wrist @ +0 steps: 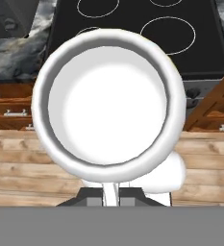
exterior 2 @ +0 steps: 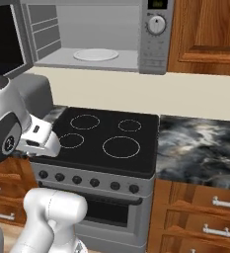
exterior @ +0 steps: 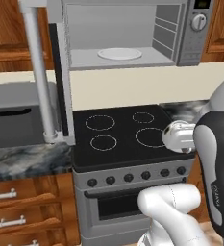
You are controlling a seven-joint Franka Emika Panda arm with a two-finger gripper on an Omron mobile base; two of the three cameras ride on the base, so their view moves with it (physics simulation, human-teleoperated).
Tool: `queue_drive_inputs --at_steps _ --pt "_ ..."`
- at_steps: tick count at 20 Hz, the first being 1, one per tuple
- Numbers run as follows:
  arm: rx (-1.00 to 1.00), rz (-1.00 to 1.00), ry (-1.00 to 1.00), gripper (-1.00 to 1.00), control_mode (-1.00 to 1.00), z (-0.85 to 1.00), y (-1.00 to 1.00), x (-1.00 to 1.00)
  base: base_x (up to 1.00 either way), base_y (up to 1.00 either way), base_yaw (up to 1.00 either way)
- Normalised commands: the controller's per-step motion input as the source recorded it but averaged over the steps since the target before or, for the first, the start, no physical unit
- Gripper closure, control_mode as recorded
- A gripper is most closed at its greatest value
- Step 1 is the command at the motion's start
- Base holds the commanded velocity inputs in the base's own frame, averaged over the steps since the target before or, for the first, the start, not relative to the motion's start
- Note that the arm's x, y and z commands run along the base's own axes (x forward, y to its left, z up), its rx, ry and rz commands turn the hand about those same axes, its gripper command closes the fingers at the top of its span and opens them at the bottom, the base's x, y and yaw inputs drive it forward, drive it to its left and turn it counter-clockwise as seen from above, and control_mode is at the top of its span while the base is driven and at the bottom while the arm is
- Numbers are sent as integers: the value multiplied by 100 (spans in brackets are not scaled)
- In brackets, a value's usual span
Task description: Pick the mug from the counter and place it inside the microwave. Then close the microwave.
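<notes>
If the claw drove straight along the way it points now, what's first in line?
The claw is shut on the mug, which travels with it. Past the mug, the line probably ends on the wooden floor just short of the drawers and stove. Depth is unclear.

The arm [exterior: 214, 173] is glossy white with rounded shells, a dark grey-black band at its joint, faint grey lettering on that band, and a bulbous white base link [exterior 2: 50, 215].

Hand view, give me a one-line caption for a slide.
Gripper shut on the white mug, held above the wooden floor before the black stovetop.
</notes>
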Motion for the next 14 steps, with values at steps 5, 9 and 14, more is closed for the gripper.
queue_drive_inputs --at_steps 5,9,14 --pt "0 0 0 100 100 0 0 0 23 5 -25" --pt "0 0 0 100 100 0 0 0 28 9 -27" --pt "0 0 0 100 100 0 0 0 19 26 -3"
